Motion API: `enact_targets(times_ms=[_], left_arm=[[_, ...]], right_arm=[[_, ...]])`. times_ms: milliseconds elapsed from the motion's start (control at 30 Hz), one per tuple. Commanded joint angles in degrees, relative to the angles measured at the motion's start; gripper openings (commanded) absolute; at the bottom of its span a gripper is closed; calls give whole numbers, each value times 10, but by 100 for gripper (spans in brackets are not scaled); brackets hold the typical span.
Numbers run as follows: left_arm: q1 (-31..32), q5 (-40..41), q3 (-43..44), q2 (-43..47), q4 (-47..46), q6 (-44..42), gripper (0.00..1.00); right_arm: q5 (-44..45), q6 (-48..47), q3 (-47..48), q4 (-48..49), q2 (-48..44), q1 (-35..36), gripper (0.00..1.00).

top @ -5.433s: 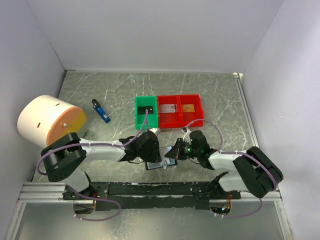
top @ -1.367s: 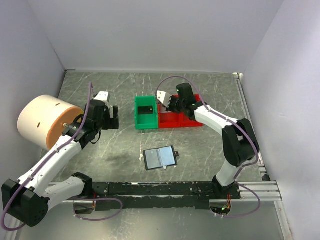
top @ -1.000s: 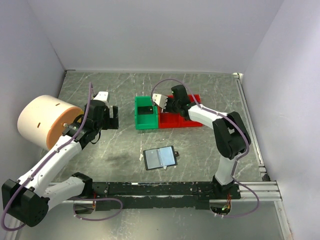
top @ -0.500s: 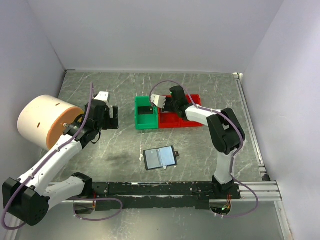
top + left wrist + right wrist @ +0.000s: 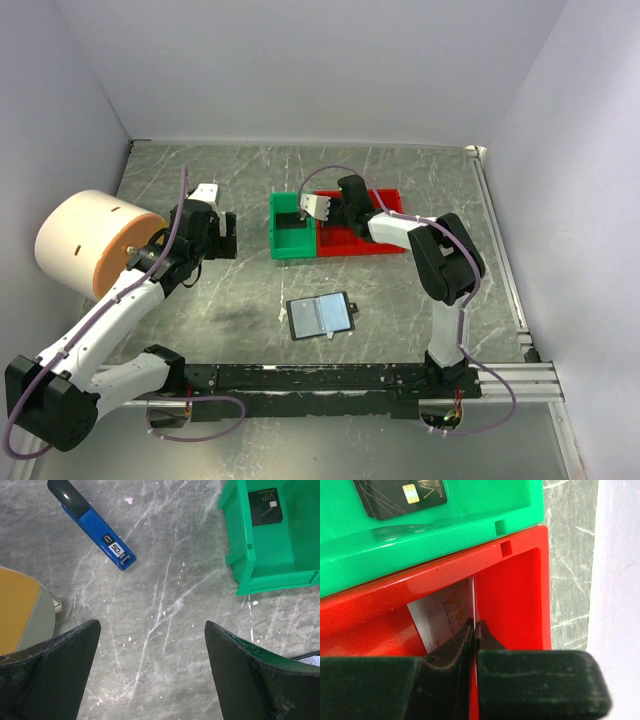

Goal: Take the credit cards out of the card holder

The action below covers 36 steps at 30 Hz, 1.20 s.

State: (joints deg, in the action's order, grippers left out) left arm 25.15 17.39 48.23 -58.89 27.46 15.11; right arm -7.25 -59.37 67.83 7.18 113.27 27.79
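The small flat black folding card holder lies open on the table, on the arm-base side of the green plastic bin and apart from both grippers.

From the left wrist, the left gripper hangs spread wide, holding nothing. The green bin is ahead to its right, with a black credit card flat inside.

From the right wrist, the right gripper is pinched together inside the red plastic bin touching the green one. Its tips are at the edge of a silvery-white credit card; whether it grips the card cannot be told.

Top camera looks steeply down from behind, taking in the whole table. Left wrist hangs high, facing down; right wrist sits close — all three share the green bin.
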Motion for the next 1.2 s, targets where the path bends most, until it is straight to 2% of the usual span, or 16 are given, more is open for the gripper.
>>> enact_targets(times_ms=[0, 433, 600, 1167], left_arm=[[-5, 4, 3, 0, 4, -10, 97], [-4, 4, 5, -7, 8, -11, 95], [-5, 2, 3, -7, 6, -11, 95], [-5, -7, 6, -19, 8, -12, 94]], right_arm=[[2, -11, 14, 18, 12, 2, 3], [-5, -31, 22, -13, 21, 2, 12], [-9, -26, 18, -23, 14, 2, 25], [-13, 11, 8, -57, -44, -1, 36]])
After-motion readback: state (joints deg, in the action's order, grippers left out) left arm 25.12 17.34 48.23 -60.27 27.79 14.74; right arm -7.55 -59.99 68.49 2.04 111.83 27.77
